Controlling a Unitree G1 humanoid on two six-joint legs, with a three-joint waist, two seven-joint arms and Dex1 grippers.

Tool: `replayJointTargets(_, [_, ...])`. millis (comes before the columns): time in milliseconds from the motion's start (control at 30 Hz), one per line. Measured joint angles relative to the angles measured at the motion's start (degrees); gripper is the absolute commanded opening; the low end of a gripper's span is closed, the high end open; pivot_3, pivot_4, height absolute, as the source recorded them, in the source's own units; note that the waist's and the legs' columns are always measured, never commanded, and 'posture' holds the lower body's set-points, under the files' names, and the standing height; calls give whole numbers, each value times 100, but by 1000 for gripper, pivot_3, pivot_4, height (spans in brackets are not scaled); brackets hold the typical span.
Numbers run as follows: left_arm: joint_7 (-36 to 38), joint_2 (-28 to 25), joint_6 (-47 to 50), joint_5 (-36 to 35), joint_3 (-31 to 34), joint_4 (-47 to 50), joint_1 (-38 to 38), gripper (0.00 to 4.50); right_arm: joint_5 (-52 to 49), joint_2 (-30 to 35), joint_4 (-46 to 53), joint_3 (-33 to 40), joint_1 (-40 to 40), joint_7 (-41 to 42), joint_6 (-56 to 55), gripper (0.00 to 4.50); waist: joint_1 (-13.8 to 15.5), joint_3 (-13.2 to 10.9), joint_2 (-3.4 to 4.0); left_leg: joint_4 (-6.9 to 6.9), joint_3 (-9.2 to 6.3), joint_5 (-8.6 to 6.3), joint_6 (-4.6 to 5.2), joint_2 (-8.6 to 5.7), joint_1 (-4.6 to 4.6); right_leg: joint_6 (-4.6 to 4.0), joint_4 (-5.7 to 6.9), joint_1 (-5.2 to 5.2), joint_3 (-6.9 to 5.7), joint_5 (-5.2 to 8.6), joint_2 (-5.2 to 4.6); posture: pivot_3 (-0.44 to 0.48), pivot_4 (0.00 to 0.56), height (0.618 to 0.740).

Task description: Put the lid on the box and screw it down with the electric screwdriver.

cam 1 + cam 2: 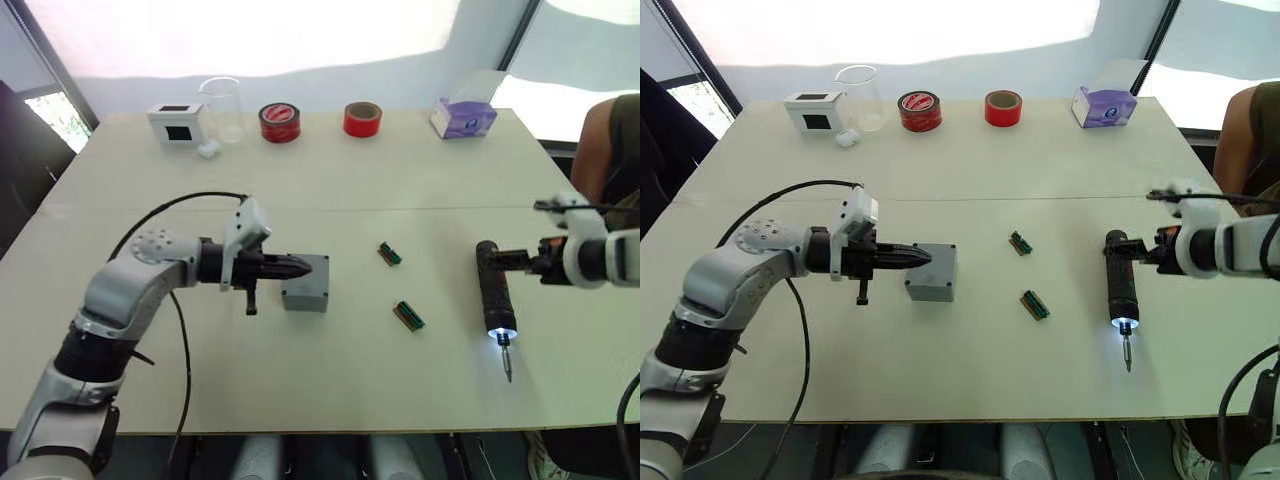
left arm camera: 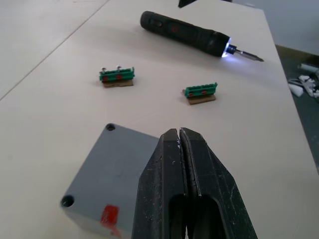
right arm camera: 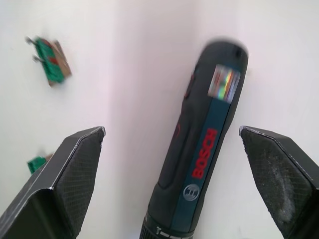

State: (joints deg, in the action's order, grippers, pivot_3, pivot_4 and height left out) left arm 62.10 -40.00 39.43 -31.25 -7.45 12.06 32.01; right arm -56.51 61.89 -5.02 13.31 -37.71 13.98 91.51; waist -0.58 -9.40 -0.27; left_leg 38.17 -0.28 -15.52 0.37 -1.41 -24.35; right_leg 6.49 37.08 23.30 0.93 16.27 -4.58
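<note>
Screwdriver (image 3: 199, 164), "BOSCH" label, right hand (image 3: 172, 137) open

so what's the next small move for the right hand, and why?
Probably close the right hand on the electric screwdriver. Its fingers are open on either side of the tool's body, which lies flat on the table with its tip light on. The lid already sits on the box, with the shut left hand over it, so picking up the driver looks next.
</note>
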Motion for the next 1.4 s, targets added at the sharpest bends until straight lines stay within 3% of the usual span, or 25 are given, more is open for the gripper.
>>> replayJointTargets(67, [-36,-71,-26,59,154,-297,15,0,517,445,722,-642,11,797,-978,4446,-4,-4,9,1,5,0,0,-5,-5,2,1,8,1,0,-6,0,150,740])
replayJointTargets(167, [-112,-105,-76,118,279,-500,55,0,654,434,1264,-798,5,1509,-1662,4446,-17,-5,7,1,5,0,0,-3,-4,2,2,8,1,-1,-4,0,150,740])
replayJointTargets(267, [-196,-216,-148,238,401,-667,27,0,699,125,2464,-1083,405,2194,-2451,4446,-28,-5,6,-2,2,0,0,7,-4,2,3,11,2,0,4,0,150,740])
replayJointTargets(400, [-250,-404,-278,470,461,-747,-249,0,1191,-374,3618,-2214,1086,2568,-3161,4446,-7,-4,5,6,2,0,-1,2,-5,2,6,10,2,0,-4,0,150,740])
replayJointTargets(633, [-247,-470,-557,907,274,-735,-681,0,2160,-1205,3508,-3061,1141,2462,-3690,4446,7,-1,-3,11,0,1,-2,-5,-2,3,11,6,2,-2,-14,0,150,740])
replayJointTargets(800, [-247,-63,-686,1044,-91,-806,-679,0,2660,-1779,3056,-3561,971,2570,-3865,4446,11,-1,-3,9,-1,2,-4,-6,-4,3,12,8,0,-2,-12,0,150,740])
replayJointTargets(1167, [-78,651,-1514,1746,-596,-1984,303,0,2718,-2099,3109,-3664,900,3055,-3698,4446,2,-1,-4,11,-2,2,-4,-10,-3,4,14,7,-5,-2,-9,0,150,740])
replayJointTargets(1400, [-33,695,-2120,2234,-764,-2666,449,0,2470,-2209,3323,-3359,959,3074,-3397,4446,-4,-1,-4,11,-2,2,-4,-10,-3,4,15,8,-5,-2,-8,0,150,740])
